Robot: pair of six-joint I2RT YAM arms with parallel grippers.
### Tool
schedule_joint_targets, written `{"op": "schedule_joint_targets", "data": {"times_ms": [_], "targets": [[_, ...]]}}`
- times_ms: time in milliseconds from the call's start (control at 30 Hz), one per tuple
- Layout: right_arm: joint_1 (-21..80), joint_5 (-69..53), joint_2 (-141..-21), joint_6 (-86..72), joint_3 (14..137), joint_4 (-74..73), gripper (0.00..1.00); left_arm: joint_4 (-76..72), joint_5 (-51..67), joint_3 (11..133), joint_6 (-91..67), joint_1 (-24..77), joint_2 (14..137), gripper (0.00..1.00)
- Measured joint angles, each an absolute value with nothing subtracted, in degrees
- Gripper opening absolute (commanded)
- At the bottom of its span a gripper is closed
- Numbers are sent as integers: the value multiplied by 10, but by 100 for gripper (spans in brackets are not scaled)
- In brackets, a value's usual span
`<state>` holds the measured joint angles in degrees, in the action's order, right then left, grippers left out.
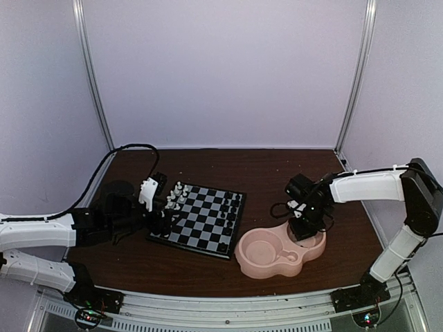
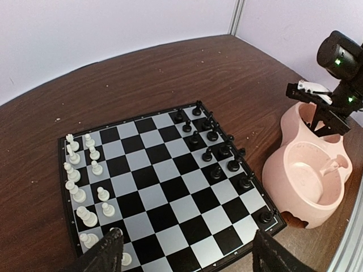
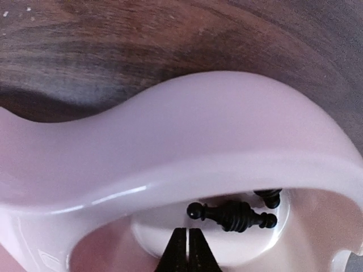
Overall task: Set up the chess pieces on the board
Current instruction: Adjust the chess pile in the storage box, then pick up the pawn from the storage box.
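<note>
Dark wood table [image 1: 277, 166], pale walls [image 1: 228, 69]; left fingers [image 2: 108, 255] apart by board [image 2: 164, 187], right fingers [image 3: 179, 255] together.

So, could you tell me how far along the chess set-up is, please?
Mostly done: white chessmen line two rows on one side of the board, black chessmen the opposite side. In hand: the right gripper, shut and empty, hangs over a black piece lying in the pink dish. Remaining: that piece and a few more black pieces; the left gripper is open.
</note>
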<state>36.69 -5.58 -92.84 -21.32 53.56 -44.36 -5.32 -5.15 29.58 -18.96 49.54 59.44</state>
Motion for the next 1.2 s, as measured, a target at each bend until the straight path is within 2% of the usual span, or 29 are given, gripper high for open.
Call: {"op": "schedule_joint_targets", "data": {"times_ms": [400, 433, 500, 533, 600, 867, 1033, 1200], "targets": [[367, -61, -787, -225, 535, -449, 5, -53, -52, 296, -190, 495, 594, 78], [367, -62, -782, -225, 536, -454, 9, -53, -52, 296, -190, 495, 594, 78], [367, -61, -777, -226, 539, -458, 31, -53, -52, 296, -190, 495, 594, 78], [367, -61, -775, -224, 540, -459, 39, -53, -52, 296, -190, 495, 594, 78], [367, -58, -774, -227, 541, -463, 46, -53, -52, 296, -190, 495, 594, 78], [367, -36, -773, -227, 521, -445, 48, -53, -52, 296, -189, 495, 594, 78], [367, -8, -719, -213, 495, -409, 48, -41, -51, 300, -189, 495, 594, 78], [367, 0, -690, -208, 477, -351, 49, 53, -56, 361, -202, 495, 595, 78]]}}
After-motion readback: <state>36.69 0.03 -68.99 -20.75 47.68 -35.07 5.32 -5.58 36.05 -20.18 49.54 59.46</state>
